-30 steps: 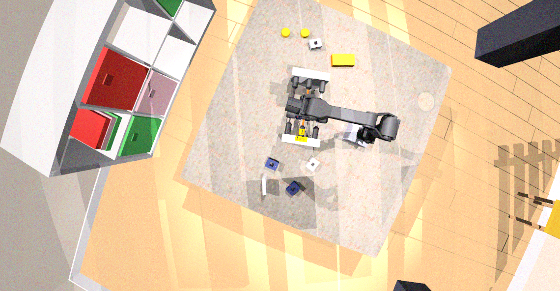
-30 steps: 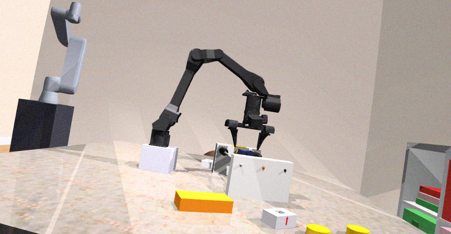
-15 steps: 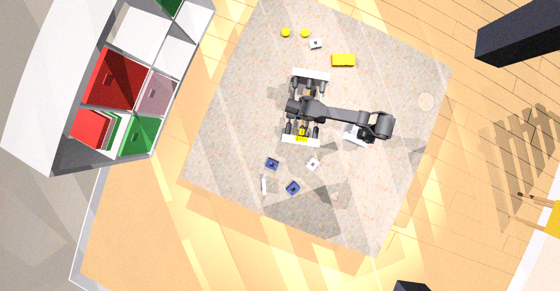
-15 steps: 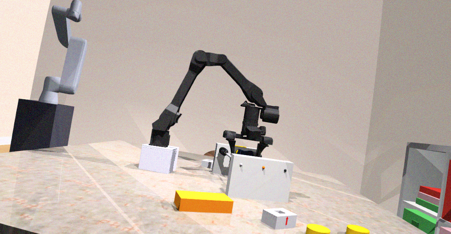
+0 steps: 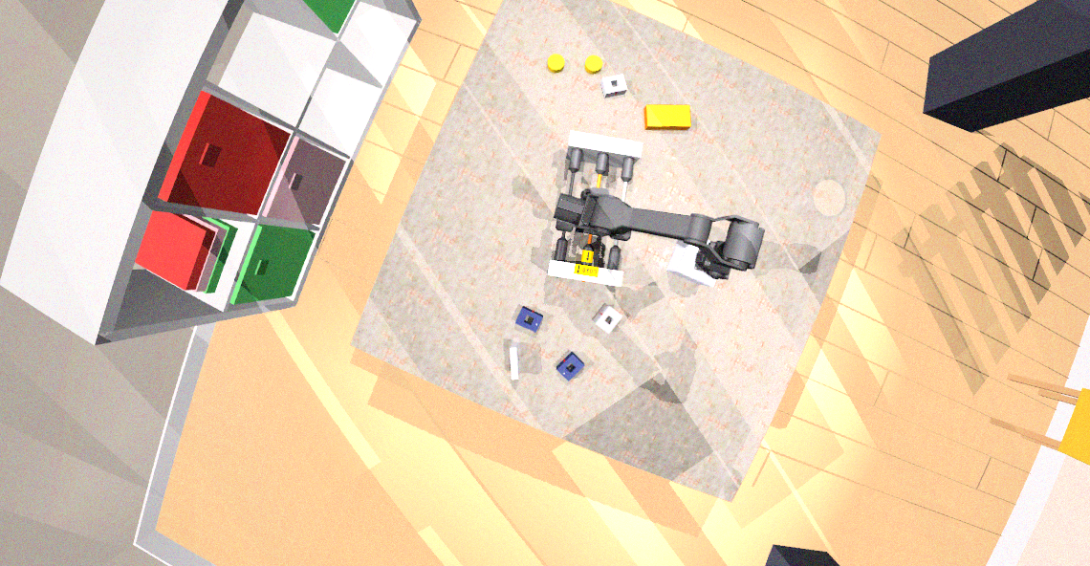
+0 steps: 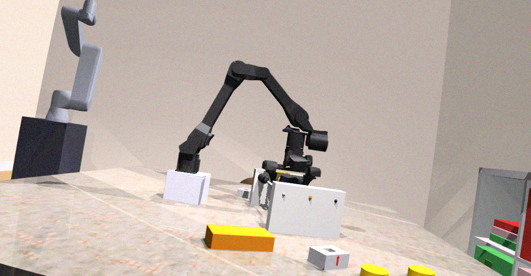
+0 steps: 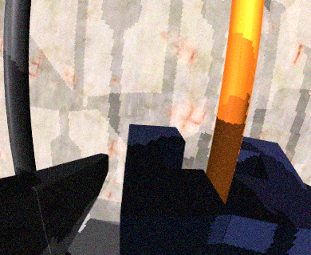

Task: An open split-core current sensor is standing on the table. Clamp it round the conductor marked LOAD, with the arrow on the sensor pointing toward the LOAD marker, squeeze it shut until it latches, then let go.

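The blue split-core sensor (image 7: 153, 159) (image 6: 286, 179) sits at the orange conductor (image 7: 241, 60) (image 5: 599, 180), which runs down between its two raised halves in the wrist view. Whether its halves meet is not clear, and its arrow is not visible. My gripper (image 6: 291, 179) (image 7: 194, 174) is open wide and low around the sensor, with nothing gripped. Its left finger (image 7: 65, 195) stands clear of the sensor in the wrist view; the other is mostly out of view. A yellow marker (image 5: 586, 270) with black print lies on the lower end panel (image 5: 558, 268); its text is too small to read.
A black conductor (image 7: 17, 88) and a white conductor (image 5: 625, 190) flank the orange one. The other end panel (image 5: 606, 141) (image 6: 306, 216) stands opposite. Around the rack are a yellow-orange block (image 5: 667, 117) (image 6: 239, 238), white blocks (image 5: 614, 87) (image 5: 607, 319), and blue blocks (image 5: 528, 318) (image 5: 569, 366).
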`<state>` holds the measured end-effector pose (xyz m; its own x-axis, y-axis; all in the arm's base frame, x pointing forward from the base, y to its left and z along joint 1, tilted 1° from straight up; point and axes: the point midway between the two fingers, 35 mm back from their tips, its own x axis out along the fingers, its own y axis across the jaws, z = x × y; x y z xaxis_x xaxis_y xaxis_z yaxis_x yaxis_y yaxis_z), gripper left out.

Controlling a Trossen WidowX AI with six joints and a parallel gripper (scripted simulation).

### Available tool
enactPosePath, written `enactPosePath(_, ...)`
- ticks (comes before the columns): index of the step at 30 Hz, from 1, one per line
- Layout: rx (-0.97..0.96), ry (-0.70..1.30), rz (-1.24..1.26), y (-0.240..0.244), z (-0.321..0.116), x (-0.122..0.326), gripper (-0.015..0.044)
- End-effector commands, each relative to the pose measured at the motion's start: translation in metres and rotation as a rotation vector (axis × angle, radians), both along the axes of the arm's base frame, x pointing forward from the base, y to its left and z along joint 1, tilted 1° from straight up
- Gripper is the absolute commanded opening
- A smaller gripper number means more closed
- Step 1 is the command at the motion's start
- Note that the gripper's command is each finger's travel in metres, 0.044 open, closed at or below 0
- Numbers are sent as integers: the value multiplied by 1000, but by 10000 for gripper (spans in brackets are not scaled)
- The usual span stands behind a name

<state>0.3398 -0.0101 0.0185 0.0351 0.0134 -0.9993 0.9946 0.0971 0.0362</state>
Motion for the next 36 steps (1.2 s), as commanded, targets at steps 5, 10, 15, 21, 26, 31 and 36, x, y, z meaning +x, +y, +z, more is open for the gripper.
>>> enactPosePath(5, 0, 2, 0, 0, -5, 0, 433)
enactPosePath(10, 0, 2, 0, 0, -5, 0, 400)
enactPosePath(15, 0, 2, 0, 0, -5, 0, 367)
enactPosePath(21, 0, 2, 0, 0, -5, 0, 327)
enactPosePath(26, 0, 2, 0, 0, -5, 0, 293)
enactPosePath(31, 0, 2, 0, 0, -5, 0, 182)
enactPosePath(36, 0, 2, 0, 0, -5, 0, 50)
